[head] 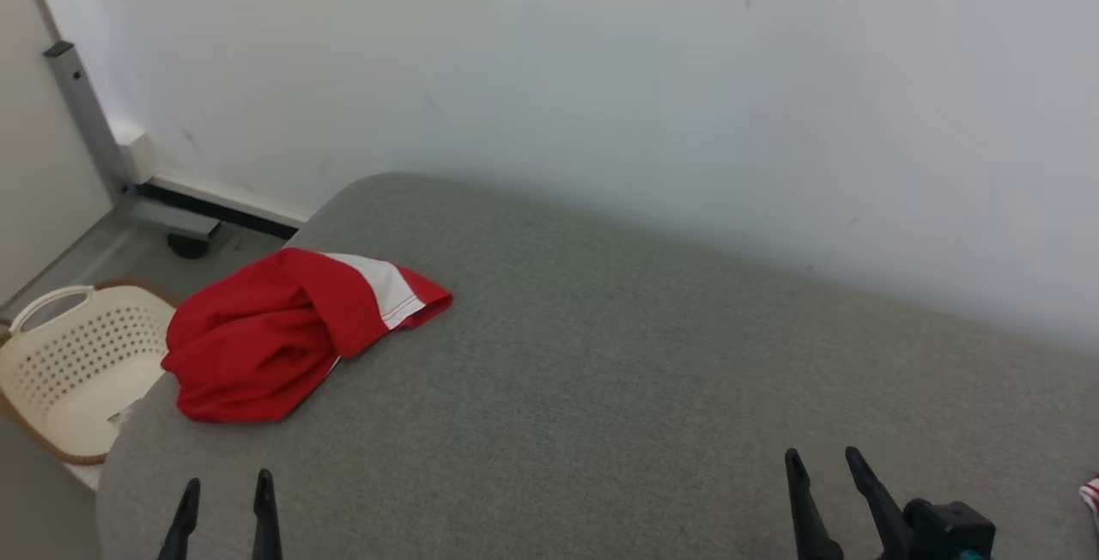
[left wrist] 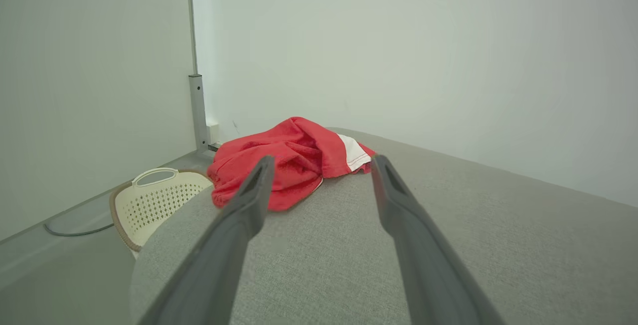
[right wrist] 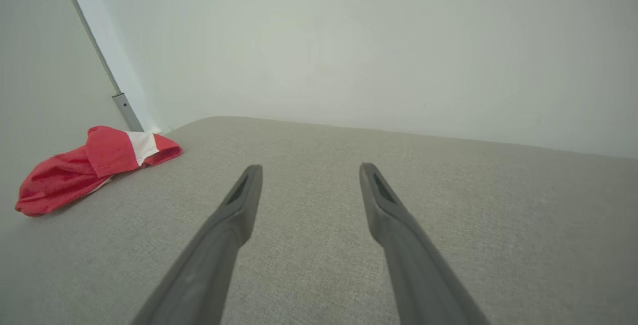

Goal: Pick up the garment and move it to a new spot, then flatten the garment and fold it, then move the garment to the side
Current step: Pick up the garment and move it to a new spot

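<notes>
Supporting surface (head: 601, 354): grey, bare through centre and right of the head view, likely room for flattening
Garment (head: 266, 337): red with a white panel, crumpled left of centre at the edge (not yet lifted)
Basket (head: 77, 362): cream, far left, on the floor
Right gripper (head: 822, 454): lower right, fingers spread, empty
Left gripper (head: 227, 481): lower left, spread, empty, nearer the cloth, so likelier to reach
</notes>
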`<state>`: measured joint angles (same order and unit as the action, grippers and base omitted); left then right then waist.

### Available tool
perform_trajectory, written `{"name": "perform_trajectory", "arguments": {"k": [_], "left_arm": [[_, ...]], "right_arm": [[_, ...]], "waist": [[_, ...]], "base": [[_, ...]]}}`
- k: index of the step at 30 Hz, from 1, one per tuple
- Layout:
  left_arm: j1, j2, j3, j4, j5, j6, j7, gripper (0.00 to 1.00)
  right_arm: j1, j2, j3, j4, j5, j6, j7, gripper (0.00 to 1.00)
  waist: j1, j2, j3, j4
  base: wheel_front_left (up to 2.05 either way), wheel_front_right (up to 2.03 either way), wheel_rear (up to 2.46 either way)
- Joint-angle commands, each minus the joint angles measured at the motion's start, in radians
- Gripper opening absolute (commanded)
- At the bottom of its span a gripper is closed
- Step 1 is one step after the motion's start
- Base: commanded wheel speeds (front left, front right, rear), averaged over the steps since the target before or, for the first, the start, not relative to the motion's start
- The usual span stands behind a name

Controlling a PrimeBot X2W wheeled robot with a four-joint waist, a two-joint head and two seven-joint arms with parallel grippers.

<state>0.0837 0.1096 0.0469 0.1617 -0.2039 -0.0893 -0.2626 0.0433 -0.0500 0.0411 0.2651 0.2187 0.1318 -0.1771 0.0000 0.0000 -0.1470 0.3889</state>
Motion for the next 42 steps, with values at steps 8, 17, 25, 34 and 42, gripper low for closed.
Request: {"name": "perform_trajectory", "arguments": {"k": [8,17,25,34,42], "left_arm": [[0.048,-0.032,0.045,-0.073,-0.003,0.037,-0.004,1.00],[0.078,-0.051,0.066,-0.117,-0.010,0.040,-0.004,1.00],[0.054,-0.046,0.048,-0.059,-0.024,0.006,0.003,1.00],[-0.253,0.022,-0.064,0.196,-0.051,-0.033,0.187,1.00],[-0.581,0.087,-0.068,0.537,-0.085,-0.025,0.288,1.00]], "right_arm": [[-0.099,-0.001,0.077,0.055,-0.010,-0.002,-0.010,1.00],[-0.145,-0.001,0.117,0.102,-0.004,-0.002,-0.028,1.00],[-0.123,-0.001,0.110,0.101,-0.006,-0.002,-0.026,1.00],[-0.027,-0.001,0.072,-0.001,-0.054,-0.002,0.037,1.00],[0.036,-0.019,0.096,-0.244,-0.130,-0.002,0.193,1.00]], "waist": [[0.0000,0.0000,0.094,0.099],[0.0000,0.0000,0.105,0.107],[0.0000,0.0000,0.102,0.104],[0.0000,0.0000,0.113,0.108],[0.0000,0.0000,0.250,-0.031]], "base": [[0.00,0.00,0.00],[0.00,0.00,0.00],[0.00,0.00,0.00],[0.00,0.00,0.00],[0.00,0.00,0.00]]}}
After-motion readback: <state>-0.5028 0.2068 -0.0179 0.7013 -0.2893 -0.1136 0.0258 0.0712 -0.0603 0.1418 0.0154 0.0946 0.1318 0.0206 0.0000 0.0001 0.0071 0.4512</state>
